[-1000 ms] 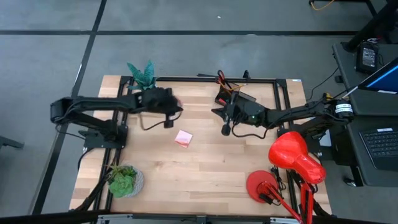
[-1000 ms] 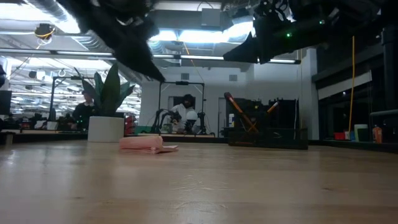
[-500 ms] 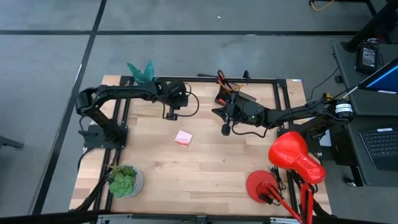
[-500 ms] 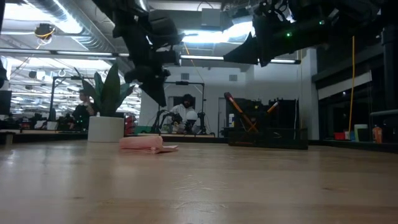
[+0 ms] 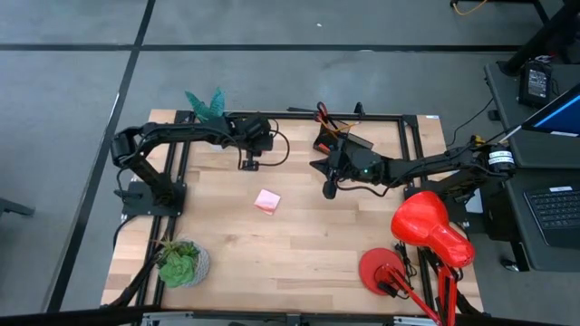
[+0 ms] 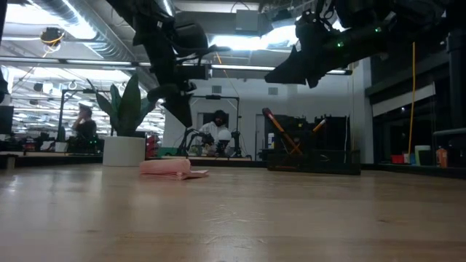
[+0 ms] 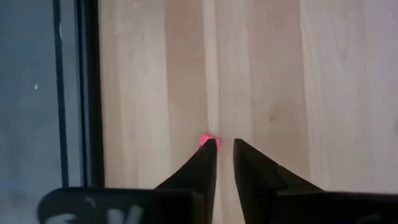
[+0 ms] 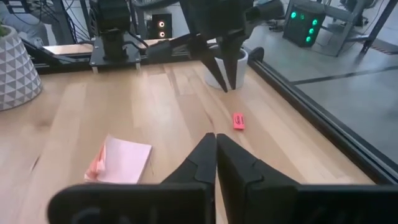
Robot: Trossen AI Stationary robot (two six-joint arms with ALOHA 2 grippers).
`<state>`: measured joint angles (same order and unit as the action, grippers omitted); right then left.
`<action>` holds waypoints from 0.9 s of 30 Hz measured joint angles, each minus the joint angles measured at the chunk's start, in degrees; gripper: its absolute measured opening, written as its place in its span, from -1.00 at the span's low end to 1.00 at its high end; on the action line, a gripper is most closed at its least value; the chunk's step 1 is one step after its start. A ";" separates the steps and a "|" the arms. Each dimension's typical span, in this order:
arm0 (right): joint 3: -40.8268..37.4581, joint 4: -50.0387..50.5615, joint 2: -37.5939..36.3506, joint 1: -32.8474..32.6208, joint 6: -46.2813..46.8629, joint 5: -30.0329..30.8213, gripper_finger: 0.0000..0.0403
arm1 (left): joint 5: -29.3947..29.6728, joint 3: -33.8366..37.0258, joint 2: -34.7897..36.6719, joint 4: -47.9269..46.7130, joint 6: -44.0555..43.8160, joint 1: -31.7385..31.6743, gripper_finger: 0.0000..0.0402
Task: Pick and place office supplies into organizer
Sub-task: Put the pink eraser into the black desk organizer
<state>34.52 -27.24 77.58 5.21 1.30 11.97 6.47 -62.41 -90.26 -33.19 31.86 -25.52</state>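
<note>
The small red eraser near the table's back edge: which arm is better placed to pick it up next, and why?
Left. The left gripper hangs directly over the red eraser, fingers nearly closed. The right gripper sits farther off, nearer the organizer, fingers shut.

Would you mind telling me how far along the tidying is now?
Pencils already stand in the organizer. Nothing is in hand: the left gripper hovers over the eraser, the right gripper waits shut and empty near the organizer. Eraser and pad lie on the table.
</note>
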 joint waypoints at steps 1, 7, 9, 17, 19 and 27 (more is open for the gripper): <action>-0.01 0.00 0.00 0.00 0.13 0.00 -0.91 | -0.32 0.00 0.00 0.00 0.02 -0.02 -0.73; 0.00 0.00 0.00 -0.02 1.46 -0.01 -0.91 | -0.58 0.00 -1.16 0.20 1.75 -0.13 -0.42; -0.02 0.04 0.00 -0.02 1.48 0.00 -0.91 | -0.58 0.00 -2.24 0.36 4.34 -0.20 -0.32; -0.02 0.79 0.02 -0.02 1.46 -0.02 -0.91 | 0.12 0.04 -7.48 0.54 10.44 -2.10 -0.13; -0.02 1.37 0.02 -0.02 1.44 -0.02 -0.91 | 0.49 0.04 -8.55 0.56 11.39 -3.17 -0.13; -0.04 2.34 0.04 -0.02 1.38 -0.02 -0.91 | -1.35 0.04 -11.20 0.89 12.49 -8.15 -0.19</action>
<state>34.48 -24.91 77.62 5.19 2.68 11.94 5.12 -62.37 -101.46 -32.30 44.35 -33.67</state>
